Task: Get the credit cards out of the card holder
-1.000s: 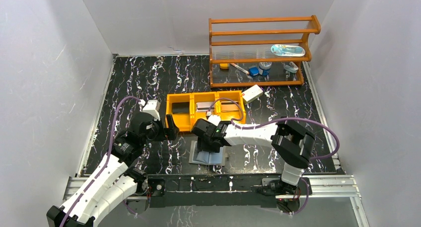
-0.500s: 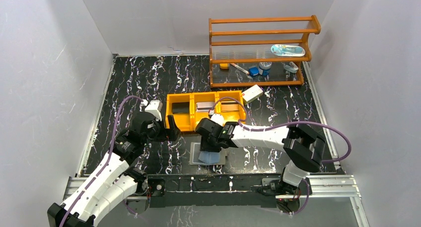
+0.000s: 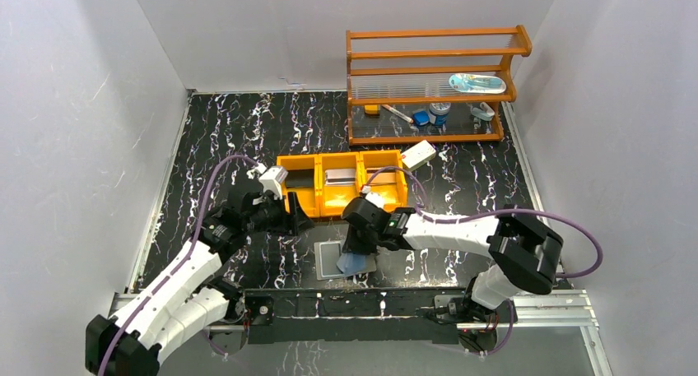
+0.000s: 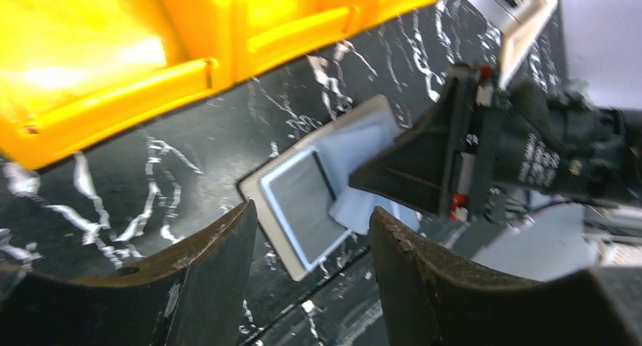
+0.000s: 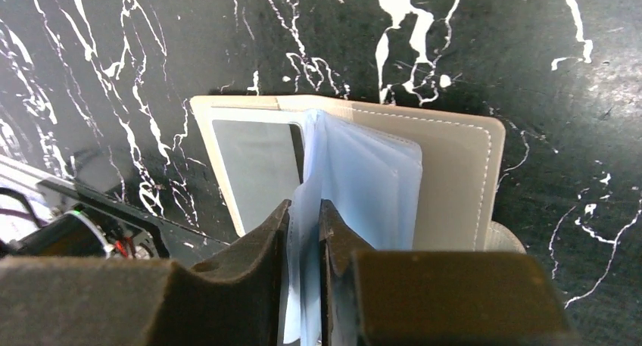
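Card holder (image 5: 454,179) lying open, right gripper (image 5: 304,210) pinching its blue leaf, left gripper (image 4: 312,225) half-open nearby

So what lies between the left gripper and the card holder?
Just a bare strip of tabletop between left gripper and card holder, in the top view.

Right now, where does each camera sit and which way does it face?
Top external: high behind the bases, looking down on the table, both arms, orange tray and card holder.
Left wrist: on the left arm, looking through the open left gripper at the card holder and right gripper.
Right wrist: on the right arm, facing down; its fingers pinch the card holder's pale blue leaf.
Shared: all three show the card holder.
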{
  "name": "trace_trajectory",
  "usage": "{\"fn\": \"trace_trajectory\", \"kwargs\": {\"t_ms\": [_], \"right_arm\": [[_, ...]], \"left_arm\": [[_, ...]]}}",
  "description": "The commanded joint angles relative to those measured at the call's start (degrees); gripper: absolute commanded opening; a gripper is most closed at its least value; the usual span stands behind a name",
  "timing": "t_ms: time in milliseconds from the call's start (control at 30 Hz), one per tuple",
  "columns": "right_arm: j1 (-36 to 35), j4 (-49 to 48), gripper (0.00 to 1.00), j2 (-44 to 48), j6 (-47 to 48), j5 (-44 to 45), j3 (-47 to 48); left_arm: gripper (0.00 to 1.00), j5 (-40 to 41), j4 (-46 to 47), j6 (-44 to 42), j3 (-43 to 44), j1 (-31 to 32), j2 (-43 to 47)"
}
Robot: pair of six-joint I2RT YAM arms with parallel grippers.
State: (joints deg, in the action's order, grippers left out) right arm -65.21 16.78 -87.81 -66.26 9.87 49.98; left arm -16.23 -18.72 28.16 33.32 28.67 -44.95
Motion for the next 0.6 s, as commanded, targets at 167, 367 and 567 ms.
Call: {"fn": "trace_trajectory", "kwargs": {"t_ms": [167,367,567], "right_arm": [[4.6,-11.3,0.35,6.8,-5.4,-6.6,-9.8],[5.5,-8.8,0.45,9.2,-5.3,-5.5,-10.8],[5.5,-4.0,0.43,9.2,-3.4,-3.6,-8.1]], "left_arm": [[0.54,-18.7,6.1,1.5,-1.2,0.7,-7.7],[0.50,-15.1,6.4,1.0,0.3,6.4,-13.8],[0.49,-12.0,6.4,2.0,1.9,11.1,-19.4]]}}
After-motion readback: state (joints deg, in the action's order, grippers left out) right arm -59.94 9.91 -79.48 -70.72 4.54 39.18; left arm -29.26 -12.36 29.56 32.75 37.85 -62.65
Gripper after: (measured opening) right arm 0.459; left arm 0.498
